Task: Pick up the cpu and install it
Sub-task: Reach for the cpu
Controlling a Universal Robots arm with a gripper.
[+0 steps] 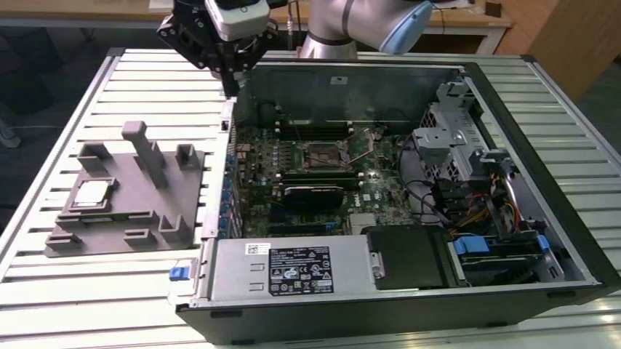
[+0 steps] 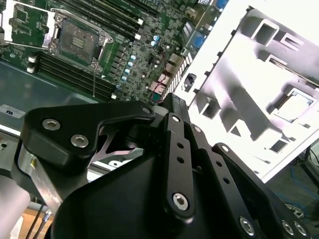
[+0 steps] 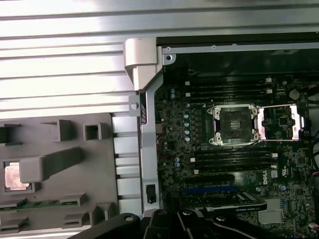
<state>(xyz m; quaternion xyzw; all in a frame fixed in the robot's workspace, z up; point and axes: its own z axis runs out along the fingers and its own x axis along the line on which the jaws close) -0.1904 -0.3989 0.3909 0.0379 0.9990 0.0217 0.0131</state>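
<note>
Gripper (image 1: 231,86) is hovering by case (image 1: 388,314) corner, jaws looking closed, holding nothing. Cpu (image 1: 92,193) is sitting in fixture (image 1: 126,218): prob. light, stiff, fragile; gripping opp. edges looks best.

Nothing printed here but the Dell logo on the motherboard can be made out as words or numbers. The silver metal power-supply box (image 1: 233,280) at the near end of the open black computer case (image 1: 582,251) carries a large black-and-white label (image 1: 301,270) crowded with tiny marks, with a smaller white sticker (image 1: 257,248) just beside it. Another small white sticker (image 1: 338,80) sits on the case's far inner wall, and in the second wrist view a white sticker (image 2: 9,110) shows on grey metal, all too small to read.
</note>
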